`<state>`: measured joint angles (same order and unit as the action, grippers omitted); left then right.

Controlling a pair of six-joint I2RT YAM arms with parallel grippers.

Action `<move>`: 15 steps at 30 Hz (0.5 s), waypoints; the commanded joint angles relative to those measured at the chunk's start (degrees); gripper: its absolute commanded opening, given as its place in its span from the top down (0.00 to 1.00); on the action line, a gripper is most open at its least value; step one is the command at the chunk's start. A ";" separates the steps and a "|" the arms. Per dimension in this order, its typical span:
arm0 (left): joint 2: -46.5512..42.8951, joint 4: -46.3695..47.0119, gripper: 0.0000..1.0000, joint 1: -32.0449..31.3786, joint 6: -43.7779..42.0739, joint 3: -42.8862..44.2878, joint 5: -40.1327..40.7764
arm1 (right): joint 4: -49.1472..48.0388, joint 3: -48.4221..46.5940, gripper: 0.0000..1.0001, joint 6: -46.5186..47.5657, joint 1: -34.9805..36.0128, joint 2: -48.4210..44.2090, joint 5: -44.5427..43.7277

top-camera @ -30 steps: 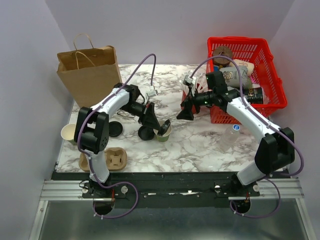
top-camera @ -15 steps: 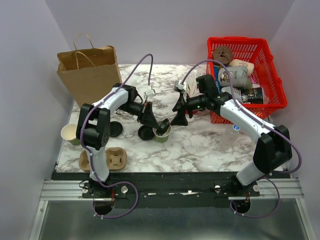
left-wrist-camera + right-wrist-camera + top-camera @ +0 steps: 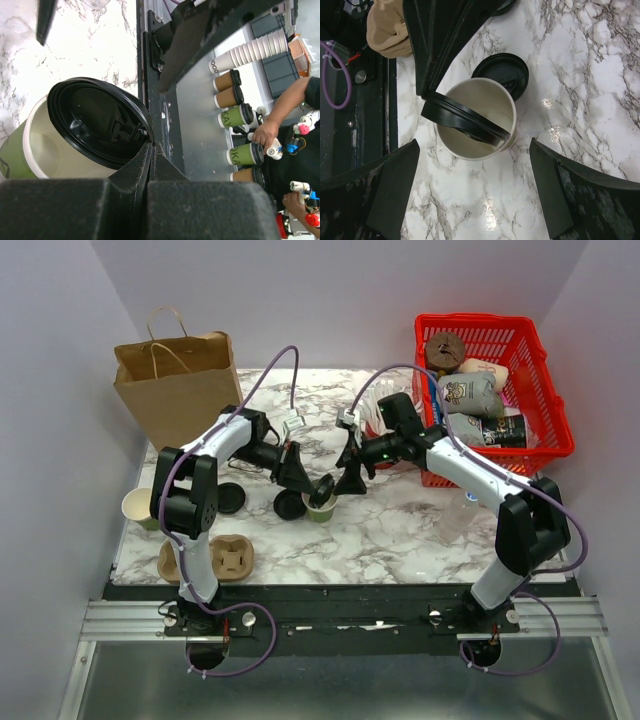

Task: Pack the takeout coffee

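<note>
Bright, even light; glints on marble (image 3: pixel 547 103)

Green cup (image 3: pixel 322 511) upright, blk lid (image 3: pixel 465 121) askew

Overhead, the small olive-green paper cup (image 3: pixel 320 512) is mostly hidden beneath the left gripper (image 3: pixel 323 488). In the left wrist view its base is cut off, and the round black plastic lid (image 3: pixel 95 122) masks part of its mouth.

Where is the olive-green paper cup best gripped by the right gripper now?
Probably the side wall of the olive-green paper cup, below its pale rim, approached from the right: the left gripper holds the round black plastic lid tilted across the mouth on the left.
</note>
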<state>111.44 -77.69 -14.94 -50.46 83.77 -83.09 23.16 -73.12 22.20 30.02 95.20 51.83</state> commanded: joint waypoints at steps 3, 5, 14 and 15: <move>-0.43 -4.05 0.93 1.31 -0.43 0.17 -11.74 | -4.17 -3.25 0.00 0.05 1.71 2.27 0.11; -0.43 -3.87 0.91 1.75 -0.17 -0.09 -11.74 | -5.13 -3.87 0.00 -0.92 1.88 2.97 0.02; 0.01 -3.43 0.80 3.25 0.80 -0.01 -11.74 | -6.02 -6.42 0.00 -2.33 3.02 5.61 -2.26; 0.01 -3.52 0.79 3.42 0.54 -0.01 -11.83 | -6.02 -6.94 0.01 -2.51 3.11 6.22 -2.52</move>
<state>111.44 -77.69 -12.27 -48.56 83.77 -83.18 19.46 -77.58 20.34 32.32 99.33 51.05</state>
